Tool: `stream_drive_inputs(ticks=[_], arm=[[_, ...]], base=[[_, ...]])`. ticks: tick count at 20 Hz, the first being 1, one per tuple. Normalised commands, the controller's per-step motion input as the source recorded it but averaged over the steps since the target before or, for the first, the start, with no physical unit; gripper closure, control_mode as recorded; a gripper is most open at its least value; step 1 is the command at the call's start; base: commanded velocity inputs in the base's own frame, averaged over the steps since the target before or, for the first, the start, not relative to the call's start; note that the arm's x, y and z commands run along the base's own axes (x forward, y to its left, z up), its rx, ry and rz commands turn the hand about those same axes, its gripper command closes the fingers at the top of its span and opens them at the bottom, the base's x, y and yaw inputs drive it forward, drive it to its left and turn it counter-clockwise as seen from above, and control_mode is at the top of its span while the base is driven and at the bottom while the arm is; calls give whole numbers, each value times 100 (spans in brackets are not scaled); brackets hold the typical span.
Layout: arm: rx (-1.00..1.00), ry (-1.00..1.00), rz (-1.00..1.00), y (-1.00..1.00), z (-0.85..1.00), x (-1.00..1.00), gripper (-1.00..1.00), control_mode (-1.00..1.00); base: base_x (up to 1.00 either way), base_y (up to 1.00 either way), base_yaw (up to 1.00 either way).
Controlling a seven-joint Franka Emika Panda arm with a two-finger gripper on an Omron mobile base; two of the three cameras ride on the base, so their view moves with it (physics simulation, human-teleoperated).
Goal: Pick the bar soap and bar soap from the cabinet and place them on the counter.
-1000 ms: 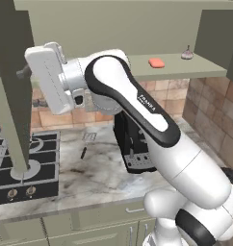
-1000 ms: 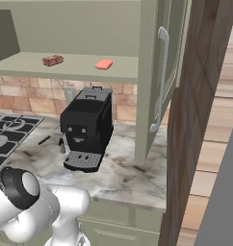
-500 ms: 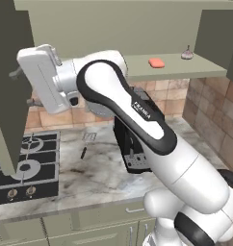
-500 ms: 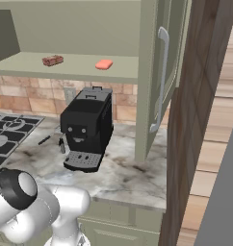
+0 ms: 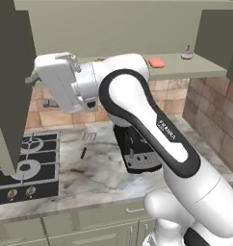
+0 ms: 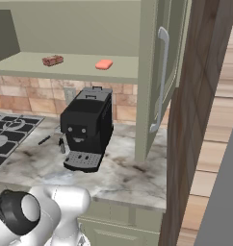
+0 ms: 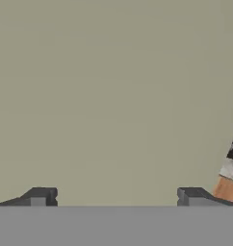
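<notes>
Cabinet (image 6: pixel 152 96) with doors open and both soaps on its shelf.
Coral-red bar soap (image 6: pixel 104 64) and orange-brown bar soap (image 6: pixel 52 60) lay apart on the shelf, above a black coffee machine (image 6: pixel 86 127) on the marbled tabletop (image 6: pixel 128 175). Claw (image 7: pixel 116 197) stood wide open and empty, facing a plain sage-green panel.

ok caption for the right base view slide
Two bar soaps on the open cabinet shelf above a coffee machine on the counter.

Glossy white rounded arm (image 5: pixel 152 129), dark joint bands, white FRANKA lettering, boxy white wrist
</notes>
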Motion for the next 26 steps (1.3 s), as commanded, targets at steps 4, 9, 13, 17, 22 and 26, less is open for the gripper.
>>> stream_drive_inputs(ticks=[4, 9, 13, 17, 22, 26], arm=[[3, -23, 0, -61, 0, -45, -100, -100], [1, -17, -1, -61, 0, -51, -100, -100], [12, 1, -9, -52, 1, -50, -100, -100], [11, 6, -12, -44, 0, -38, -100, -100], [1, -1, -13, -41, 0, -31, -100, -100], [0, 0, -17, -45, 0, -28, -100, -100]], base=[[0, 0, 0], [0, 0, 0], [0, 0, 0], [0, 0, 0], [0, 0, 0], [0, 0, 0]])
